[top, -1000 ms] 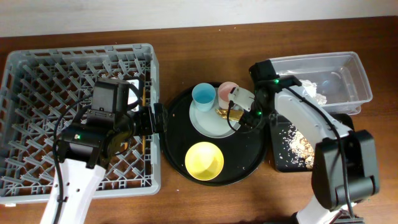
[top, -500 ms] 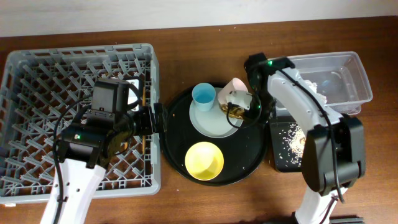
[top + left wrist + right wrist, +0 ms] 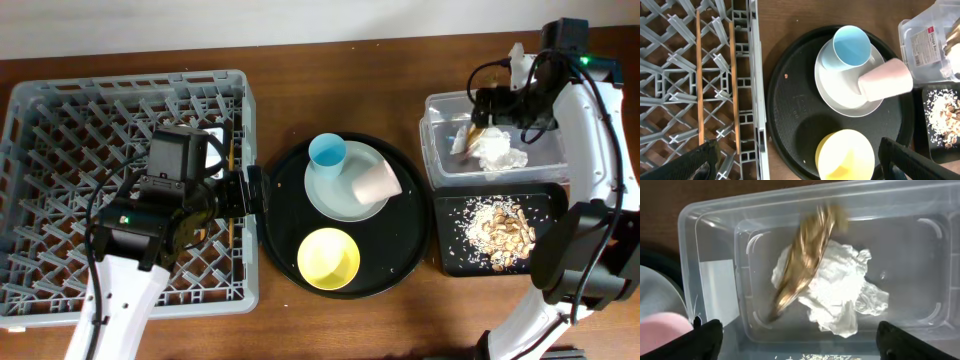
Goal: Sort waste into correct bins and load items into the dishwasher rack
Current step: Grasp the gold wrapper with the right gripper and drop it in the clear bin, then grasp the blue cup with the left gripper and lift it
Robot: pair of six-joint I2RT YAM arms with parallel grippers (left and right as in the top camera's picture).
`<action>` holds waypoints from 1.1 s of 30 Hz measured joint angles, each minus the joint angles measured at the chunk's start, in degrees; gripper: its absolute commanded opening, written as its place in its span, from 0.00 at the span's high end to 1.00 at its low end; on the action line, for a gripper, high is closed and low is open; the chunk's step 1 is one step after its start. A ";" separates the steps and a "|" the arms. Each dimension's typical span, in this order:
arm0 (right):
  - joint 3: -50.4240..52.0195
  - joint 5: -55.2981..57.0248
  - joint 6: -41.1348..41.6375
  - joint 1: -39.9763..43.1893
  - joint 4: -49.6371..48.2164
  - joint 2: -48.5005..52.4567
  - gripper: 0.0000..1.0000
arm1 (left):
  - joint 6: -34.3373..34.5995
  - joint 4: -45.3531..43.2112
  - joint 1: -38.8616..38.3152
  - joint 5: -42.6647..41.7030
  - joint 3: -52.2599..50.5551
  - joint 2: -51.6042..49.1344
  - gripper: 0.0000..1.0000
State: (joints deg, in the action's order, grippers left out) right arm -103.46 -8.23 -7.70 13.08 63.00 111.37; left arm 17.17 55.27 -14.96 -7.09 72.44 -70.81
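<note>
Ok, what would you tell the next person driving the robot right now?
Left pincer: open, empty, at the dishwasher rack's right edge.
Right pincer: open over the clear tub; the gold wrapper shows blurred above the napkin there, apparently dropping in.
Done: chopsticks lie in the rack; food scraps in the black rectangular tray.
To do: blue cup upright and pink cup on its side, both on the plate; yellow bowl on the round black tray. All go to the rack.

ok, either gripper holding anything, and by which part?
Nothing is held. The left gripper and right gripper are both open; the gold wrapper shows blurred over the napkin in the clear tub, not gripped.
</note>
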 measured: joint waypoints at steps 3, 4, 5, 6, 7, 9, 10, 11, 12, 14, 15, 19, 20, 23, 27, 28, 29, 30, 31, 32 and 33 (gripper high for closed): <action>0.37 0.00 0.22 0.02 0.90 0.00 0.01 | 0.00 0.00 0.00 0.00 0.00 0.00 0.01; 0.37 0.00 0.24 0.02 0.90 0.00 0.01 | 0.00 0.00 0.00 0.00 0.00 0.00 0.01; 0.39 0.00 0.24 0.02 0.90 0.00 0.01 | 0.00 0.00 0.00 0.00 0.00 0.00 0.01; 0.39 0.02 0.24 0.02 0.90 0.00 0.01 | 0.00 0.00 0.00 0.00 0.00 0.00 0.01; 0.39 0.00 0.22 0.02 0.92 0.00 0.01 | 0.00 0.00 0.00 0.00 0.00 -0.02 0.01; 0.39 0.02 0.24 0.02 0.94 0.00 0.01 | 0.00 0.00 0.00 0.00 0.00 0.00 0.01; 0.39 0.02 0.22 0.02 0.98 0.00 0.01 | 0.00 -0.22 0.00 0.00 0.00 0.00 0.01; 0.39 0.00 0.20 0.02 1.01 0.00 0.01 | 0.00 -2.60 0.00 -0.02 -0.02 0.00 0.00; 0.39 0.02 0.24 0.02 1.01 0.00 0.01 | 0.00 -4.15 0.00 0.00 0.00 0.00 0.01; 0.39 0.02 0.26 0.02 1.03 0.00 0.01 | 0.00 -1.75 0.00 -1.57 0.02 -0.02 0.32; 0.39 0.02 0.26 0.02 1.03 0.00 0.01 | 0.00 -1.49 0.00 -3.17 0.00 0.00 0.45; 0.39 -0.02 0.24 0.02 1.09 0.00 0.01 | -0.24 1.09 -6.97 -7.23 5.03 -4.90 0.51; 0.39 0.00 0.28 0.02 1.14 0.00 0.01 | -1.29 5.49 -9.20 -7.32 14.58 -11.78 0.51; 0.55 0.04 0.22 0.07 1.20 0.02 0.01 | -6.43 12.57 -14.23 -7.15 38.62 -34.80 0.46; 0.55 0.00 0.24 0.09 1.05 0.02 0.01 | -8.52 1.95 -21.05 -1.36 44.37 -50.49 0.59; 0.55 0.00 0.24 0.09 1.05 0.02 0.01 | -8.74 0.26 -21.75 1.29 44.59 -51.98 0.61; 0.55 0.00 0.26 0.09 1.03 0.02 0.01 | -8.83 0.24 -22.25 4.35 44.59 -53.77 0.62; 0.55 0.00 0.26 0.09 1.03 0.02 0.01 | -8.90 0.50 -22.47 7.39 44.57 -56.06 0.64; 0.55 0.00 0.26 0.09 1.05 0.02 0.01 | -8.87 0.63 -22.47 10.08 44.57 -57.42 0.67; 0.55 0.00 0.20 0.09 1.03 0.02 0.01 | -9.03 1.25 -22.47 12.17 44.57 -58.29 0.69; 0.55 0.00 0.26 0.09 1.03 0.02 0.01 | -9.07 1.97 -22.47 13.33 44.59 -58.82 0.71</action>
State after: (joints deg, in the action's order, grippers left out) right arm -102.91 -8.23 -7.44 13.17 64.03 111.39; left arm 8.10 57.23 -37.43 6.24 117.03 -129.62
